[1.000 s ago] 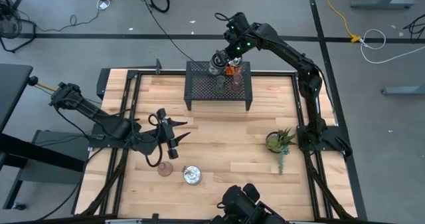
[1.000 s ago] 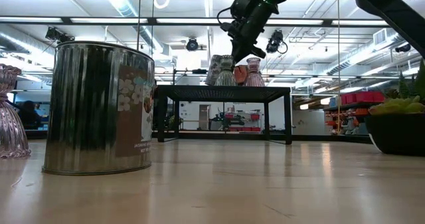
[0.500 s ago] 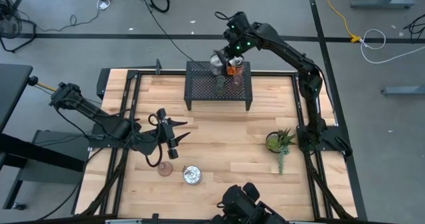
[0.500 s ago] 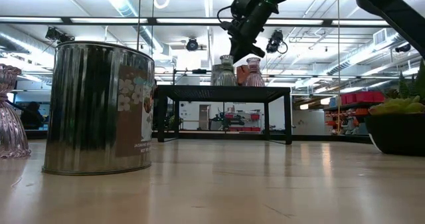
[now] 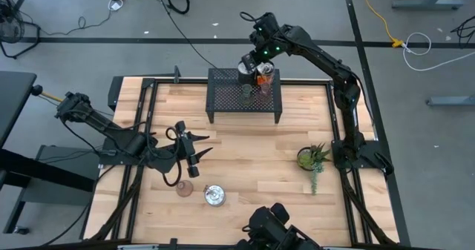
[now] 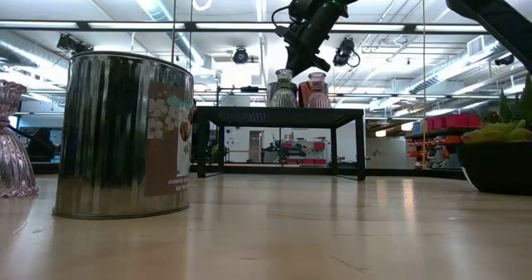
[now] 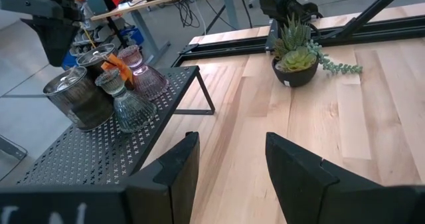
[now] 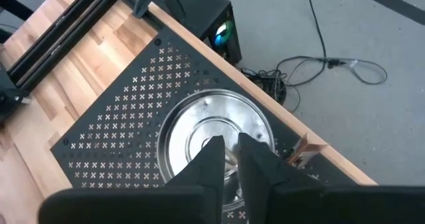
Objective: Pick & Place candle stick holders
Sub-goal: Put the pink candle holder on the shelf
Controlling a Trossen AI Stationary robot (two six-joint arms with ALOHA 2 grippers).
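A pale green holder (image 5: pixel 246 94) and a pinkish holder (image 5: pixel 263 89) stand upright on the black mesh rack (image 5: pixel 223 102) at the table's far edge. They also show in the left wrist view, green (image 7: pixel 126 101) and pink (image 7: pixel 143 74). A second pinkish holder (image 5: pixel 184 188) stands on the table near the front. My right gripper (image 5: pixel 251 60) is over the rack's far side, nearly shut just above a silvery tin (image 5: pixel 246 72). My left gripper (image 5: pixel 197 157) is open and empty, above the table's left half. My right gripper comes from above, pointing down, with its two fingers (image 8: pixel 214 154) close together over the middle of the tin's lid (image 8: pixel 199 127). A small knob is free below them. The tin stands upright with its base on the rack (image 8: pixel 126 117).
A second silvery tin (image 5: pixel 214 196) stands near the table's front edge, large in the low view (image 6: pixel 125 135). A potted plant (image 5: pixel 312 159) stands at the right. An orange-marked round container (image 7: pixel 99 56) stands on the rack behind the holders.
My right gripper has lowered the silvery tin at the rack's far side. The tin was tilted and raised beside the green holder; now it stands upright on the rack, slightly further toward the table's right.
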